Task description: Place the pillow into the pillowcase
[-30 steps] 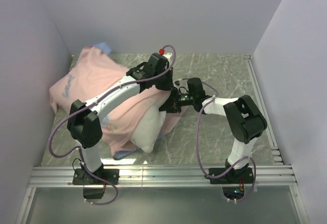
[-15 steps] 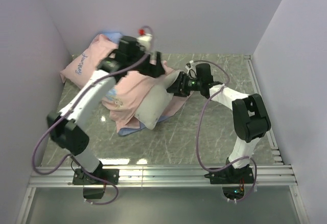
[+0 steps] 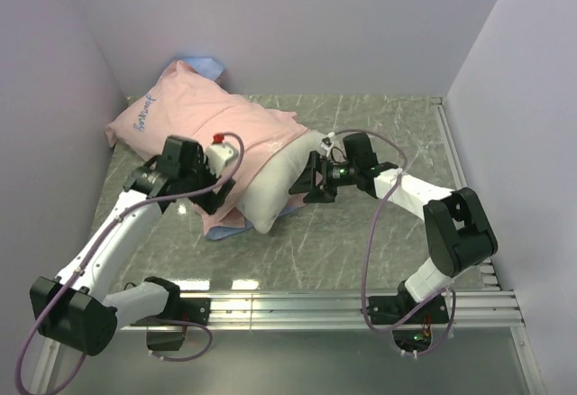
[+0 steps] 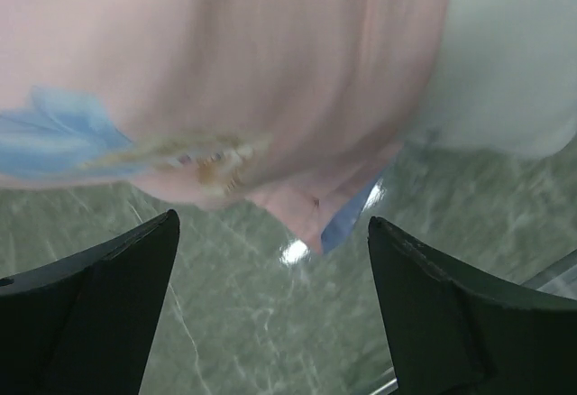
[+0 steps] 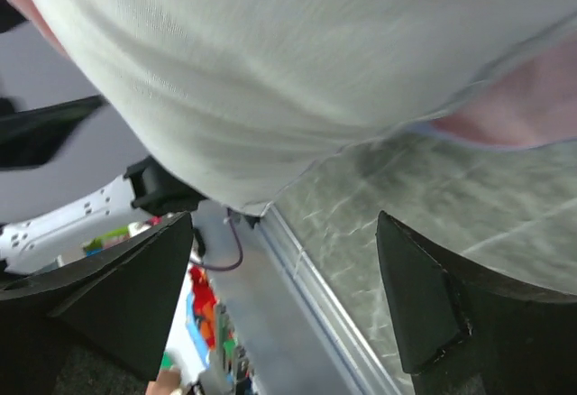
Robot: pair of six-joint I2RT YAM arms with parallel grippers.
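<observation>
The pink pillowcase [image 3: 207, 120] lies along the back left with the pillow inside it. The pillow's white end [image 3: 275, 188] sticks out of the case's mouth toward the middle. My left gripper [image 3: 216, 198] hangs open over the case's near edge, holding nothing. In the left wrist view the pillowcase [image 4: 252, 79] with its blue print fills the top, above the open left gripper [image 4: 270, 224]. My right gripper [image 3: 311, 188] stands open just right of the pillow's bare end. In the right wrist view the pillow [image 5: 297, 61] bulges above the empty right gripper [image 5: 284, 219].
The green marble table [image 3: 361, 242] stretches to the right of the pillow. Metal rails run along the near edge [image 3: 288, 305] and the right side [image 3: 460, 179]. Grey walls close in the left, back and right. A blue corner of the case [image 3: 225, 231] pokes out underneath.
Both grippers have opened and let go of the pillowcase. The left arm swung back from the far side to the near left. The pillow in its case has settled flat by the back left wall.
</observation>
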